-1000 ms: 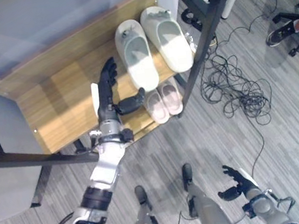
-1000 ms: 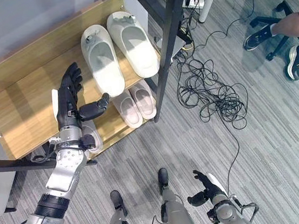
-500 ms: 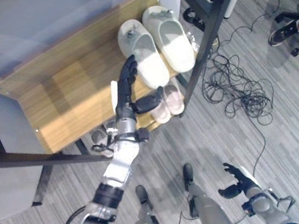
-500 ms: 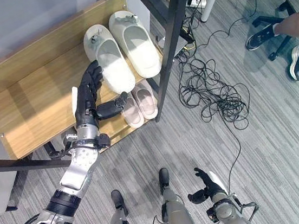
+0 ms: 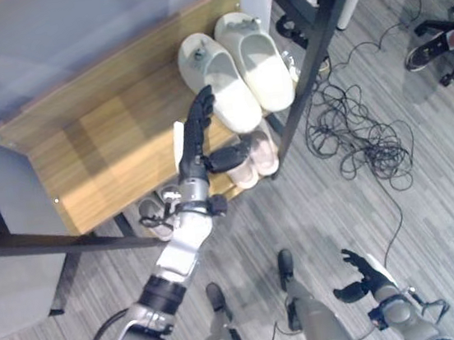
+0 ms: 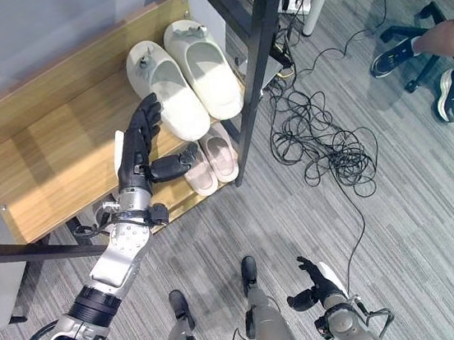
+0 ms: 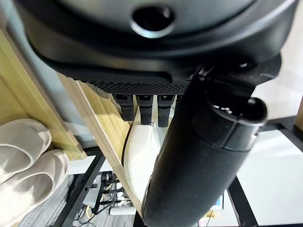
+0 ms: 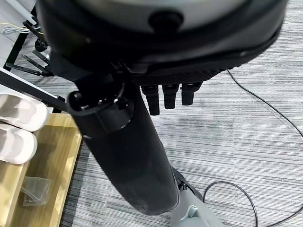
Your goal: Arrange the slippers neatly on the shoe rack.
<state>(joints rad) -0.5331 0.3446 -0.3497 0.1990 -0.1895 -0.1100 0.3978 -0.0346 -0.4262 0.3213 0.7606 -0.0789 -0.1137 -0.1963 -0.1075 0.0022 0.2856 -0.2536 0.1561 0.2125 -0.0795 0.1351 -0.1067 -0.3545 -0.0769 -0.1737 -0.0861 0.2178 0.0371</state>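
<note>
Two white slippers (image 5: pixel 235 69) sit on the rack (image 5: pixel 91 145); left hand (image 5: pixel 195 145) reaches flat-fingered beside them, holding nothing; right hand (image 5: pixel 358 280) hangs relaxed.

A wooden shoe rack (image 5: pixel 99 144) with black metal posts stood on grey striped flooring (image 5: pixel 432 219). On its upper shelf lay a pair of large white slippers (image 5: pixel 235 68), side by side and touching, heels pointing toward the shelf's front edge (the left one's heel reached right to that edge). On a lower level, just under that front edge, sat a smaller pair of pale pink slippers (image 5: pixel 254 150), also side by side. Further left on that lower level another pale shoe (image 5: pixel 151 216) showed partly. A tangle of black cables (image 5: pixel 355 133) lay on the floor beside the rack's right post.
</note>
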